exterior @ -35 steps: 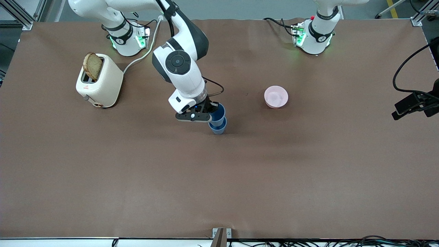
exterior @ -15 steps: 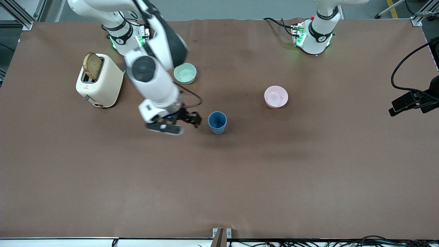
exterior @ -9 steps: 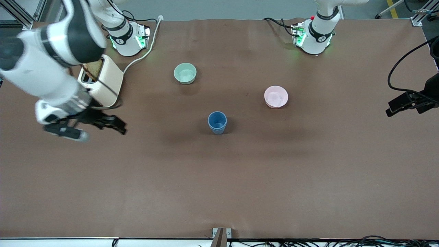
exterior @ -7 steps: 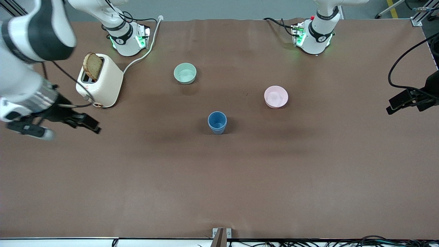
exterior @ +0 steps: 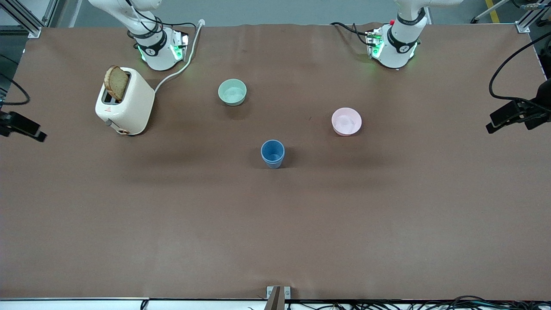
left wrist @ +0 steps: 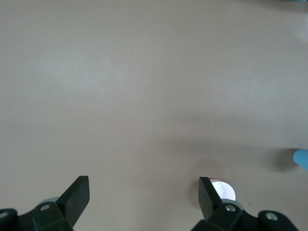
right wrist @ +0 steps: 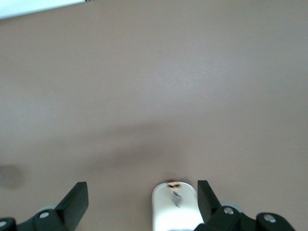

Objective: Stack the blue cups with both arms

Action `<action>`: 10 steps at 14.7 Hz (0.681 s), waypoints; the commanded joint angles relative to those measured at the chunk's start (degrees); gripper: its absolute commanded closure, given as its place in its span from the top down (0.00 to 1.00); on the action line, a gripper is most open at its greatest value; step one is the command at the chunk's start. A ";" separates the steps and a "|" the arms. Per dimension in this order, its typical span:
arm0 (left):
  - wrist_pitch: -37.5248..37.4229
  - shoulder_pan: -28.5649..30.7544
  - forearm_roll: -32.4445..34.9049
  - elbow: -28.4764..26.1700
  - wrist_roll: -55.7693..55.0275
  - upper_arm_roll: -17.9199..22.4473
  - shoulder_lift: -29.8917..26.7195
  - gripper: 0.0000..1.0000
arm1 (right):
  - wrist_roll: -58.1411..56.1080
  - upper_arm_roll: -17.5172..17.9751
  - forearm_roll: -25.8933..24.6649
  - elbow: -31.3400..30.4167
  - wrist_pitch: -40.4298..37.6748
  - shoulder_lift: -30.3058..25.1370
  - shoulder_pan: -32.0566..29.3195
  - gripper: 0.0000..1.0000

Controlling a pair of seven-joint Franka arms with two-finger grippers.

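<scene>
The blue cups (exterior: 272,153) sit nested, well clear of both spread-fingered, empty hands: right gripper (right wrist: 143,199), left gripper (left wrist: 144,195). Only a careless return sweep could topple them.

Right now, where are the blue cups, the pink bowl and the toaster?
blue cups (exterior: 272,153), front view, inside of the top cup.
pink bowl (exterior: 346,121), front view, its inside.
toaster (exterior: 129,107), front view, its side wall.

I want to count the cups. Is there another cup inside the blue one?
The blue cup stands upright in the middle of the table. Looking into its mouth shows only blue, and a faint ring partway down its side hints at two nested cups.
</scene>
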 commanded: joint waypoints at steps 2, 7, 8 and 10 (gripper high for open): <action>-0.58 0.04 -0.09 -0.37 1.28 -0.21 -1.18 1.00 | -3.35 1.48 -1.93 1.29 -2.93 0.04 -1.64 1.00; -0.23 0.12 0.00 0.69 1.28 -0.12 -1.10 1.00 | -3.26 1.57 -1.06 1.29 -2.93 0.30 -1.55 1.00; 0.29 0.21 -0.09 0.69 1.28 -0.12 -1.18 1.00 | -2.74 1.57 -1.05 1.37 -2.66 0.30 -1.55 1.00; 1.61 0.30 0.00 0.60 1.36 -0.04 -1.18 1.00 | -3.25 1.66 -1.14 1.46 -2.66 0.39 -1.81 1.00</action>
